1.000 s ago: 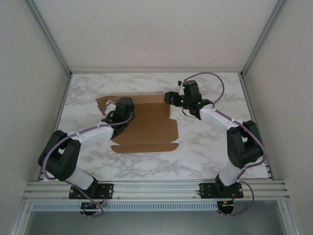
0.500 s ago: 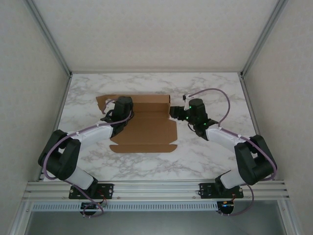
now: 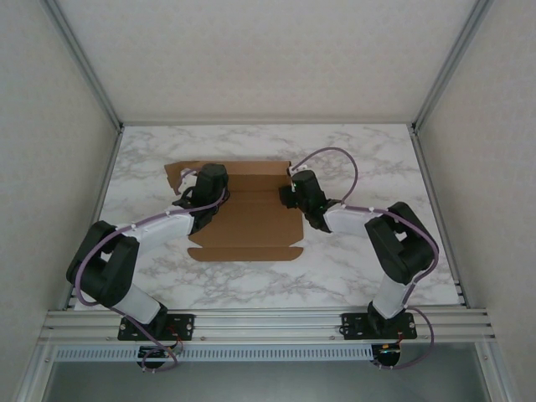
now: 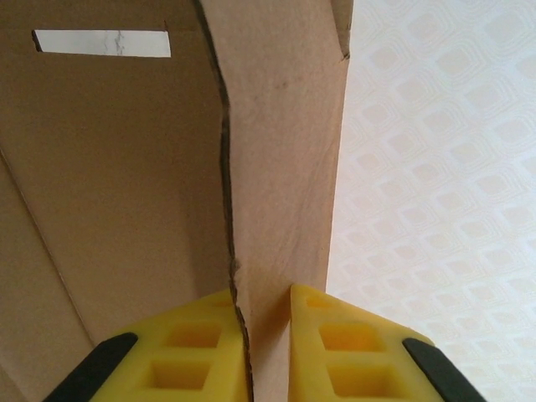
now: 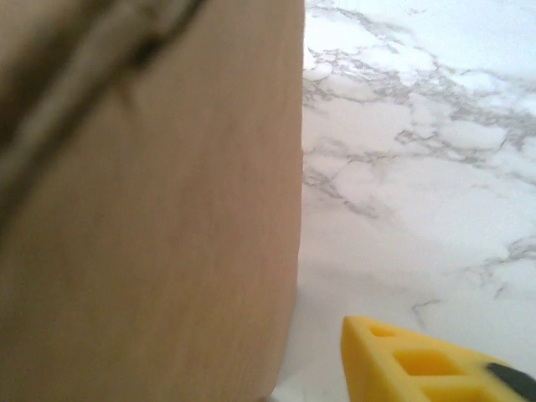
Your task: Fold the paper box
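Observation:
The paper box (image 3: 251, 219) lies as a mostly flat brown cardboard sheet in the middle of the marble table. My left gripper (image 3: 201, 191) is over its left part. In the left wrist view that gripper (image 4: 268, 335) is shut on a raised flap (image 4: 285, 167) of the box, with cardboard pinched between the yellow fingers (image 4: 193, 352). My right gripper (image 3: 287, 194) is at the box's right edge. In the right wrist view a cardboard panel (image 5: 151, 218) stands close on the left. One yellow finger (image 5: 410, 364) is apart from it on the right, and the other finger is hidden behind it.
White marble tabletop (image 3: 360, 243) surrounds the box on all sides. Metal frame posts and pale walls (image 3: 469, 126) bound it left, right and back. A slot (image 4: 100, 43) is cut in the panel beside the pinched flap.
My right arm has moved lower at the box's right edge, its jaws narrowing. My left gripper has stayed on the left flap.

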### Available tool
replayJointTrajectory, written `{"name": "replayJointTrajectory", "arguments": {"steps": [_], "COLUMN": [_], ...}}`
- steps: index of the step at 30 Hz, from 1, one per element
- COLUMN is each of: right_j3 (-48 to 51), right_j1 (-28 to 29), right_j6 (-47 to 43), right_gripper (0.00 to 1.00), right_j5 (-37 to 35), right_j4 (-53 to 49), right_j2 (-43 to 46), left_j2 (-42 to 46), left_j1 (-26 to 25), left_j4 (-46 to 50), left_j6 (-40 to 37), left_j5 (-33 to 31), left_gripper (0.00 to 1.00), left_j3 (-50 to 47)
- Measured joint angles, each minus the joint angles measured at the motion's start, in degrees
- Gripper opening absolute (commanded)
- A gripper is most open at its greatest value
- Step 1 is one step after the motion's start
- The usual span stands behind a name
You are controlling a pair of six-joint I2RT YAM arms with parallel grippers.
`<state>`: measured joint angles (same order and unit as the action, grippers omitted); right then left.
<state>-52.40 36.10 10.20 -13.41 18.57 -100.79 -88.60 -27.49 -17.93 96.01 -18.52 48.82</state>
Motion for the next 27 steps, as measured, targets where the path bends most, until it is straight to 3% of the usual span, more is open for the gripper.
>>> {"name": "replayJointTrajectory", "arguments": {"steps": [11, 18, 27], "right_j3": [-5.9, -9.5, -13.8], "right_j1": [0.3, 2.9, 5.4], "right_j6": [-0.1, 0.7, 6.8], "right_gripper": [0.22, 0.06, 0.05], "right_j5": [-3.7, -12.3, -21.1], "right_j4": [-2.0, -4.3, -9.4], "right_j2": [-5.0, -7.8, -10.4], "left_j2": [0.0, -0.2, -0.3], "left_j1": [0.3, 0.4, 0.5], "left_j4": [0.0, -0.1, 0.0], "left_j6": [0.3, 1.2, 1.6], "left_j5": [0.2, 0.2, 0.2], "left_gripper": [0.13, 0.13, 0.14], "left_j3": [0.3, 0.3, 0.5]}}
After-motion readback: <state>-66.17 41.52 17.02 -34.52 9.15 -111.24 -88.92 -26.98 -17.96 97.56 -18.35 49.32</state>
